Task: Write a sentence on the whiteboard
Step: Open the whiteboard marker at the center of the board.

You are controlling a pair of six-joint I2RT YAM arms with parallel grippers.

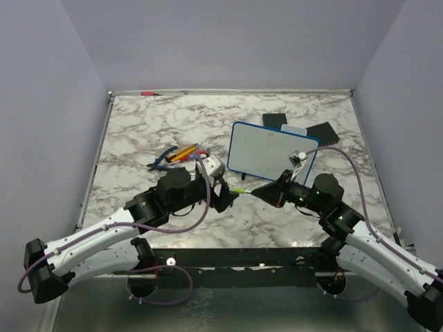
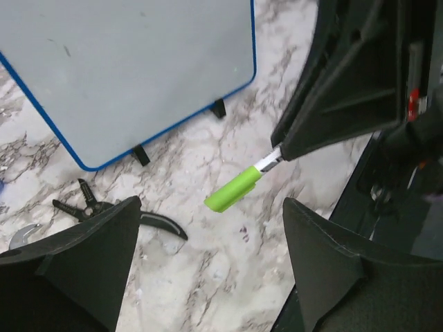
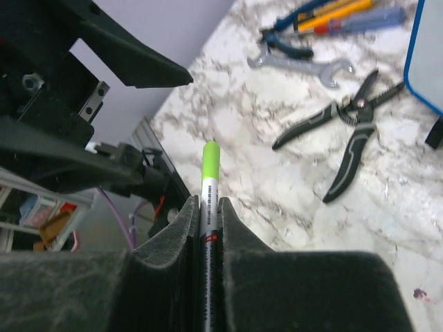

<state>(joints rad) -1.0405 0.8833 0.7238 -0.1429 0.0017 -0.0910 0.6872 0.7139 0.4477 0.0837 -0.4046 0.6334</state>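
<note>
The whiteboard (image 1: 270, 149), white with a blue frame and small black feet, lies right of the table's centre; it fills the upper left of the left wrist view (image 2: 138, 69). No sentence is in view, and the board's face looks bare. My right gripper (image 3: 208, 207) is shut on a marker (image 3: 209, 181) whose green cap (image 2: 233, 190) points left, just in front of the board. My left gripper (image 2: 211, 216) stands open right before the cap, nothing between its fingers (image 2: 90, 256). In the top view the two grippers meet nose to nose, left (image 1: 225, 197) and right (image 1: 261, 190).
Black pliers (image 3: 346, 131) and a steel wrench (image 3: 297, 66) lie left of the board. Blue-handled pliers and an orange utility knife and a red-and-blue screwdriver lie beyond them. Flat black pads with a grey block (image 1: 304, 128) sit behind the board. A red pen (image 1: 147, 93) lies at the far edge.
</note>
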